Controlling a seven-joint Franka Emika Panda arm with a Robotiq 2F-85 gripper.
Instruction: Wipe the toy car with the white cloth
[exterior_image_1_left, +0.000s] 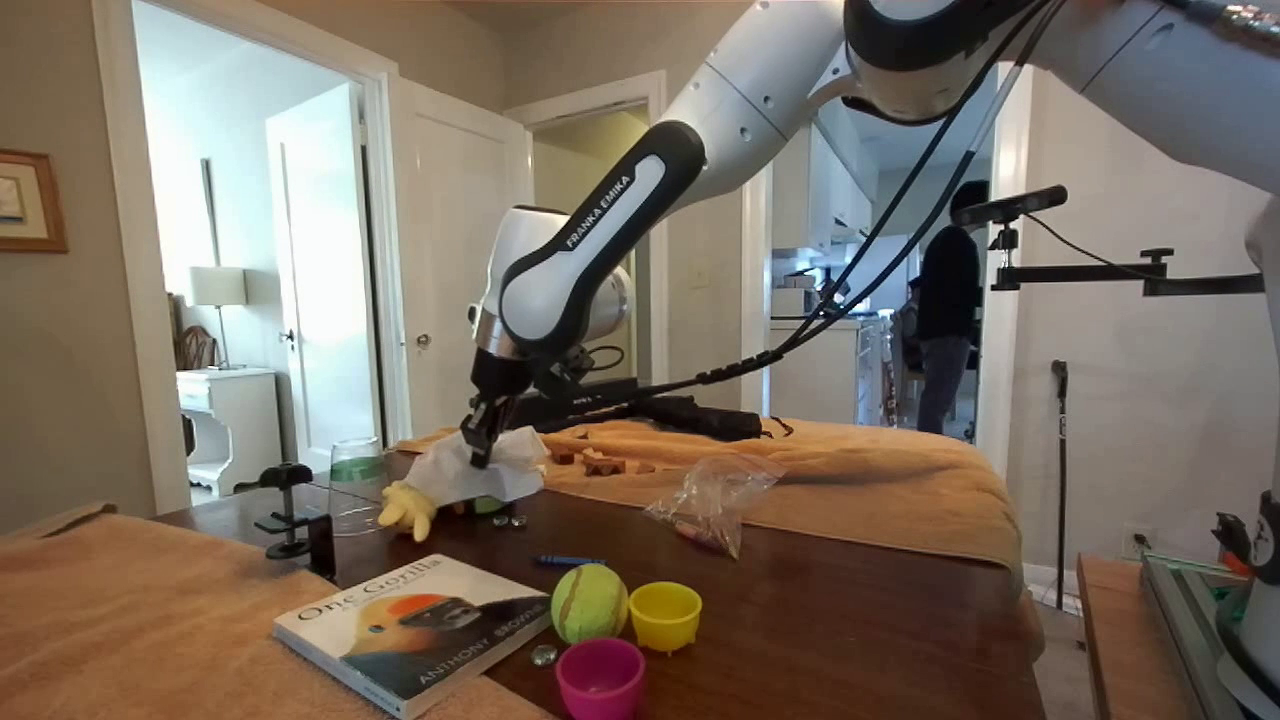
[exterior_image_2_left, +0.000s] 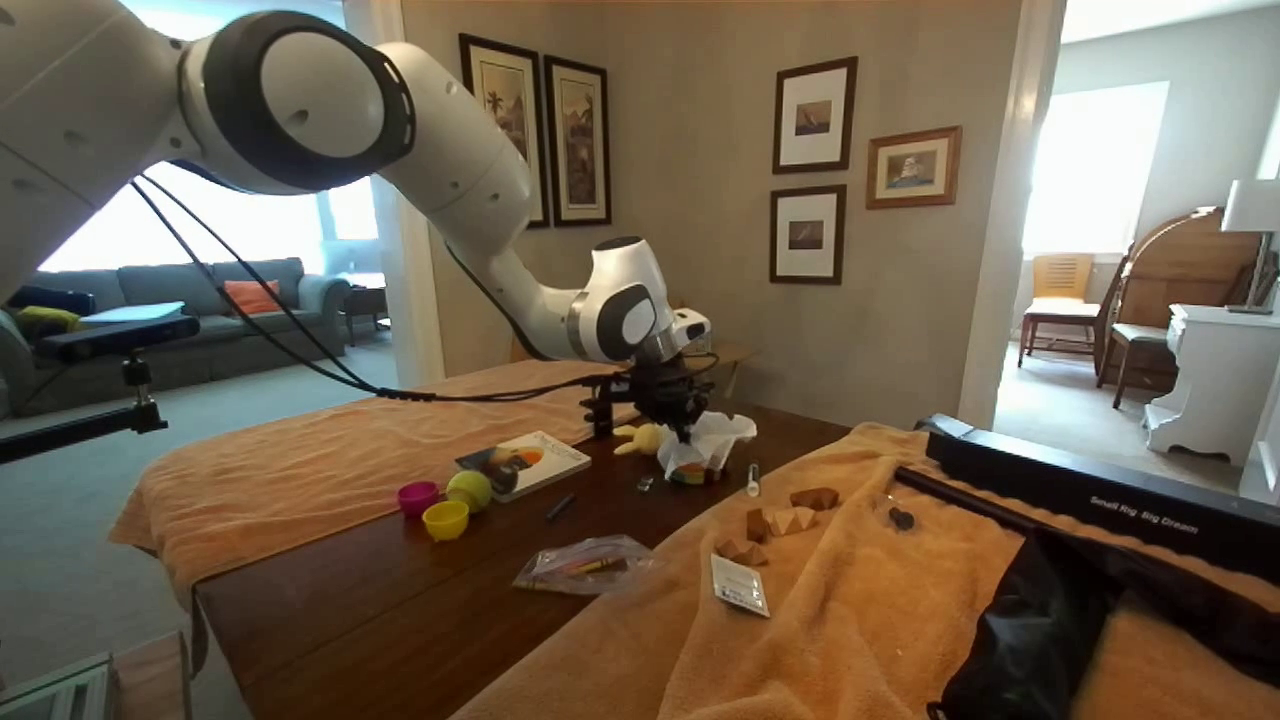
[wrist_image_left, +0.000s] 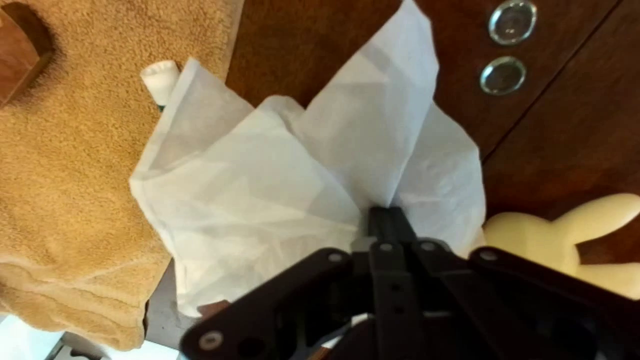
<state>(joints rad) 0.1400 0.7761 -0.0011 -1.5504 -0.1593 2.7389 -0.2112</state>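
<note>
Gripper (wrist_image_left: 387, 220) pressed together, pinching the white cloth (wrist_image_left: 250, 185) — folds fan out from the grip. Toy car (exterior_image_2_left: 690, 475) is under the cloth on the dark wooden table (exterior_image_1_left: 850, 630), mostly covered; a multicoloured bit shows below the hem in an exterior view. Can't tell how much of it the cloth touches. Pale yellow bunny-shaped figure (wrist_image_left: 530, 240) just beside the cloth, two clear glass gems (wrist_image_left: 502, 75) near. White-ended tube (exterior_image_2_left: 753, 480) on the cloth's far side from the figure, at the edge of the orange towel (exterior_image_2_left: 850, 600); wooden blocks (exterior_image_2_left: 790, 521) lie on that towel. Well apart from the cloth — green ball (exterior_image_1_left: 590, 603), yellow cup (exterior_image_1_left: 665, 615), pink cup (exterior_image_1_left: 600, 680) bunched by a book (exterior_image_1_left: 410, 630). Plastic bag (exterior_image_1_left: 712, 500) on table too.
</note>
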